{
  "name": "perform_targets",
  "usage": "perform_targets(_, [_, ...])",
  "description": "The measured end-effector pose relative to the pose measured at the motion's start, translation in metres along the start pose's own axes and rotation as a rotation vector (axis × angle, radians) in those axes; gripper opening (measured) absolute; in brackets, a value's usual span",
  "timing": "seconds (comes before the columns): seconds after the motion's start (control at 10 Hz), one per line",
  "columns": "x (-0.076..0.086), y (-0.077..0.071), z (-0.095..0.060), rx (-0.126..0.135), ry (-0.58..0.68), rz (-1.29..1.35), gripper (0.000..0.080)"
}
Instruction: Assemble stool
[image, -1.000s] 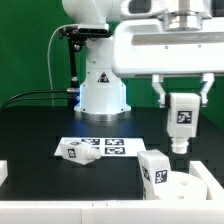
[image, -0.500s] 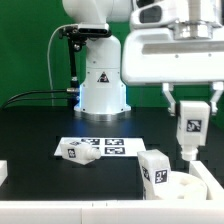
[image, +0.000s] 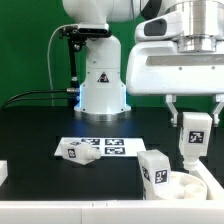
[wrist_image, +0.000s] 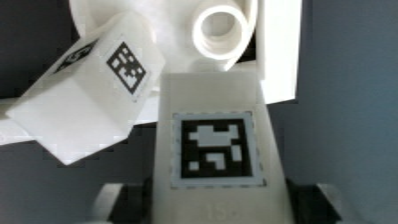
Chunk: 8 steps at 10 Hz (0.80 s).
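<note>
My gripper (image: 194, 114) is shut on a white stool leg (image: 194, 135) with a square tag, holding it upright in the air at the exterior view's right. The leg hangs just above the round white seat (image: 196, 186) at the bottom right. A second tagged leg (image: 154, 168) stands at the seat's near-left edge. A third leg (image: 78, 152) lies on its side on the marker board (image: 112, 147). In the wrist view the held leg (wrist_image: 214, 140) fills the middle between my fingers (wrist_image: 118, 202), with the seat (wrist_image: 267, 70), a round socket (wrist_image: 222, 28) and the standing leg (wrist_image: 89, 90) beyond it.
The robot's white base (image: 100, 90) stands at the back centre with black cables to its left. A white part (image: 3, 172) shows at the left edge. The tabletop is black with a green backdrop behind.
The gripper has carried the held leg toward the exterior view's right and a little lower, closer over the seat. The other legs and the seat have not moved.
</note>
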<state>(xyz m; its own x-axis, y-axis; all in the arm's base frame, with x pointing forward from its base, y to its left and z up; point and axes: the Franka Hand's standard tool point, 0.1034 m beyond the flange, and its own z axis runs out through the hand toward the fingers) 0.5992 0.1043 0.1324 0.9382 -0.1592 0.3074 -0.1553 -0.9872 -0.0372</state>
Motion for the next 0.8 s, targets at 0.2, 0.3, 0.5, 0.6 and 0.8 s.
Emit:
perform_targets(0.2, [-0.009, -0.004, 0.013, -0.01, -0.021, 0.008, 0.0334])
perform_targets(0.3, [-0.012, -0.003, 0.017, -0.015, -0.026, 0.009, 0.0334])
perform_targets(0.5, [-0.017, -0.005, 0.024, -0.019, -0.032, -0.004, 0.0334])
perform_targets(0.6, [-0.016, -0.002, 0.025, -0.022, -0.033, -0.001, 0.0334])
perform_targets(0.8, [-0.016, -0.007, 0.028, -0.023, -0.034, -0.002, 0.0334])
